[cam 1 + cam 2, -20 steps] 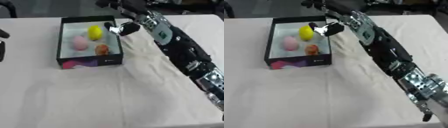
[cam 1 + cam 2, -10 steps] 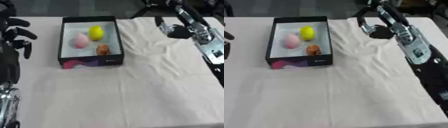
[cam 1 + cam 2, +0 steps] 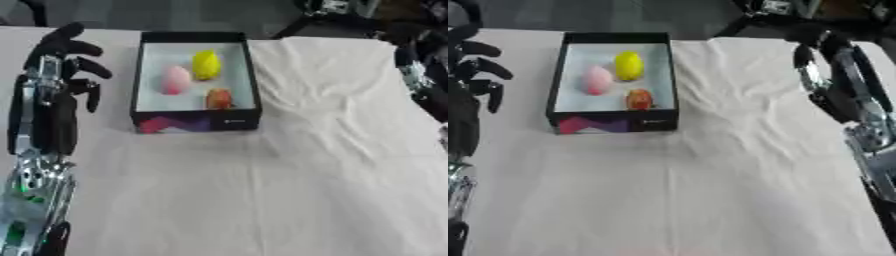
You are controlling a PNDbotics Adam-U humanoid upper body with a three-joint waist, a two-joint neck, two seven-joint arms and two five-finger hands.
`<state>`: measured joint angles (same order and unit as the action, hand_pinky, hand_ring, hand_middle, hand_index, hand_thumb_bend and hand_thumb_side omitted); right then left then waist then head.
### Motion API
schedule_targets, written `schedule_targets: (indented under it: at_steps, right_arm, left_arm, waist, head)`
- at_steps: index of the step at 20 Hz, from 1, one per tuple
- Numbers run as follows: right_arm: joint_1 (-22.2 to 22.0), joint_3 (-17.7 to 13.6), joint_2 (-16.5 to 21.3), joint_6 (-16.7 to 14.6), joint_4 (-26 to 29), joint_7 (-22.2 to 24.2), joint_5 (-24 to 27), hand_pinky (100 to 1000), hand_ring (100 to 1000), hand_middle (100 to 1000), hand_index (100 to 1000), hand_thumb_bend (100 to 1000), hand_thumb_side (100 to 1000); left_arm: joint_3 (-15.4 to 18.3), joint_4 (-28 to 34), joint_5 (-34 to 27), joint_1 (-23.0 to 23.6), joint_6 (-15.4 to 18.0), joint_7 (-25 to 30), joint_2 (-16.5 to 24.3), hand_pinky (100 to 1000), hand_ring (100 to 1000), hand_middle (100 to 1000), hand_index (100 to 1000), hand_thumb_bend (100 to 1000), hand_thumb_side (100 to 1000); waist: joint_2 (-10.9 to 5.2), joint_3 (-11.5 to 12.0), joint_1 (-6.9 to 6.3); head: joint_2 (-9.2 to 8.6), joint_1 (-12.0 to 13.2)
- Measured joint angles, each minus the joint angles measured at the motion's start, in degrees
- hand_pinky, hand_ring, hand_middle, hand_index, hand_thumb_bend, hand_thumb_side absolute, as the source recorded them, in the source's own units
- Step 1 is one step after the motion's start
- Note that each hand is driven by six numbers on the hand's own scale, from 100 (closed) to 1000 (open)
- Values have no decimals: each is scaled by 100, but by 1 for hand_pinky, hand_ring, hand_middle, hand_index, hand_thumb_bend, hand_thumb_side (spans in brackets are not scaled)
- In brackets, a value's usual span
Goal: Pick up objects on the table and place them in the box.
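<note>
A black box [image 3: 197, 122] with a white floor stands at the table's far left of centre. Inside it lie a yellow object [image 3: 206, 64], a pink egg-shaped one [image 3: 176, 80] and a small orange-brown one [image 3: 219, 98]. My left hand [image 3: 63, 57] is raised left of the box, fingers spread and holding nothing. My right hand [image 3: 808, 60] hangs blurred over the cloth well to the right of the box, its arm running down the right edge. Nothing shows in it.
A creased white cloth [image 3: 289, 190] covers the table, with no loose objects on it. Dark stands and chair legs [image 3: 337, 15] sit beyond the far edge.
My right hand has pulled back from over the box's right wall to the right side. My left hand has moved lower and further into view beside the box. The box's contents are unchanged.
</note>
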<state>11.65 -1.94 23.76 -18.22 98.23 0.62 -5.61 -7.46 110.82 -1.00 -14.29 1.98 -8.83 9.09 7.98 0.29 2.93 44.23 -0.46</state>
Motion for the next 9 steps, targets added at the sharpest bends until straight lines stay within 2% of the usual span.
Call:
schedule_targets:
  at_steps: [4, 9]
  right_arm:
    - [-570, -310, -576, 281, 317, 187, 362, 853, 811, 691, 817, 100, 987]
    - [-1244, -640, -1255, 516, 692, 340, 607, 850, 808, 690, 813, 100, 1000]
  left_arm:
    - [4, -72, 17, 25, -13, -43, 3, 100, 459, 547, 801, 100, 820]
    - [2, -103, 23, 75, -21, -52, 20, 100, 459, 547, 802, 100, 821]
  waist:
    - [-28, -54, 0]
    - [-79, -75, 0]
  head:
    - [0, 94]
    - [0, 78]
